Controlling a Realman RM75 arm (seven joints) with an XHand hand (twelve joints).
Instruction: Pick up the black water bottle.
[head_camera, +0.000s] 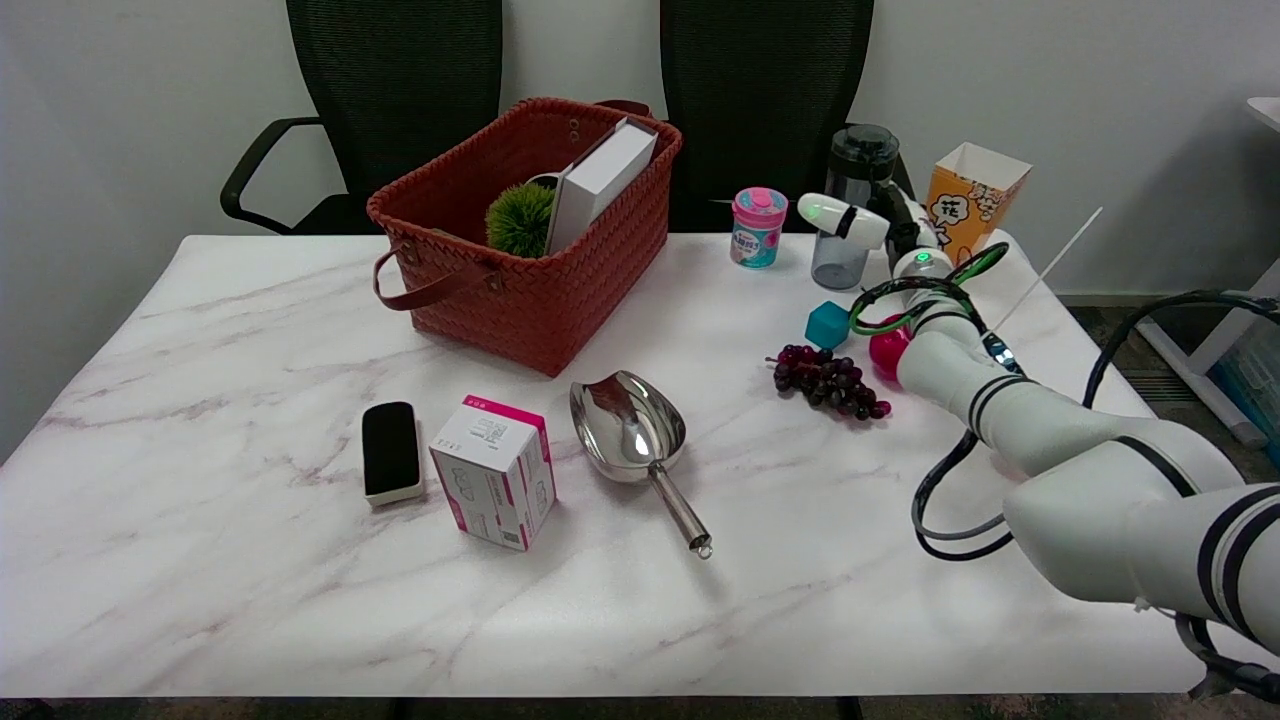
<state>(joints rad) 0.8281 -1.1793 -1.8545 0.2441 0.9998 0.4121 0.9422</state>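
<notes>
Basket (560, 300) at table (200, 560) rear centre; box (605, 180) and fuzzy ball (520, 218) in it. Right of basket: small jar (757, 227), then water bottle (852, 205), then paper carton (968, 198) along rear edge. Right hand (880, 222) at bottle. Cube (827, 324) before bottle; grapes (828, 380) before cube. Scoop (640, 440) at centre; carton box (495, 470) left of it; eraser (390, 452) further left.

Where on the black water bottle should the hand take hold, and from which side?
Grip the black water bottle around its smoky mid-body, below the wide black lid, coming from the right, where the right hand already is. It stands upright and the body is narrower than the lid.
</notes>
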